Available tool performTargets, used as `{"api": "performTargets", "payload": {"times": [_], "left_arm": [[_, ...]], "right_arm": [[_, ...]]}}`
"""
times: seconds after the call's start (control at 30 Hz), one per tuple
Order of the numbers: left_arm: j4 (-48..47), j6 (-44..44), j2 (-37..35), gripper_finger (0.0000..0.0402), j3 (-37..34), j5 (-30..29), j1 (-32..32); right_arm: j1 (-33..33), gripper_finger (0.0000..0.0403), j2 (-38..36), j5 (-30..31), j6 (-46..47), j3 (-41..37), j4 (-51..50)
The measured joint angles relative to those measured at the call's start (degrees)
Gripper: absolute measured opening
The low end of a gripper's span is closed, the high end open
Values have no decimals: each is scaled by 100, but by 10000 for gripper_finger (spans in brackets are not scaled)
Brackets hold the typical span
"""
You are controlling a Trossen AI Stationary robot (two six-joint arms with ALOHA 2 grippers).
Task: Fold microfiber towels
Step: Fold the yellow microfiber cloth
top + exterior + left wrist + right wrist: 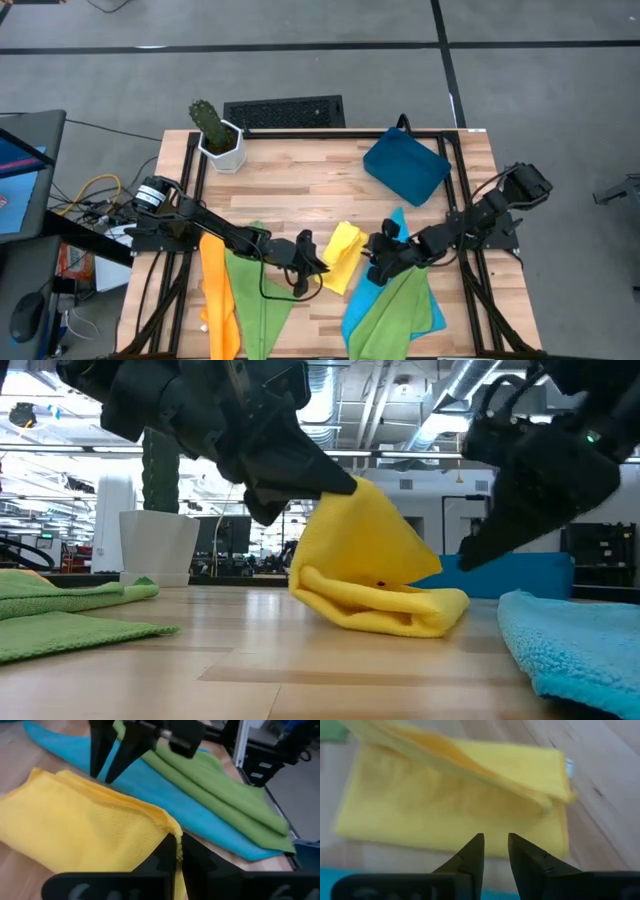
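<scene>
The left gripper point(176, 851) pinches a corner of the soft, limp yellow microfiber towel point(343, 256) near the wooden worktop's point(300, 175) front edge; the right gripper point(495, 851), seemingly slightly parted and empty, hovers beside it. Light, floppy cloth: grip corners.

Orange towel point(217, 290): lower end cut off by the high view's bottom edge.
Left green towel point(262, 300): likewise cut off there.
Blue towel point(575, 640): cropped at the low view's right edge.
Yellow towel point(455, 795): blurred in the right wrist view.
</scene>
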Motion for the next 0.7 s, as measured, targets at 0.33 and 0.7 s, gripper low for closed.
{"api": "performTargets", "payload": {"times": [0.33, 0.7], "left_arm": [[-190, -107, 0, 8, 52, 106, -43], [-234, -96, 0, 8, 52, 320, -42]], "right_arm": [[40, 102, 779, -253, 22, 7, 824], [-141, 102, 1125, -297, -150, 17, 1401]]}}
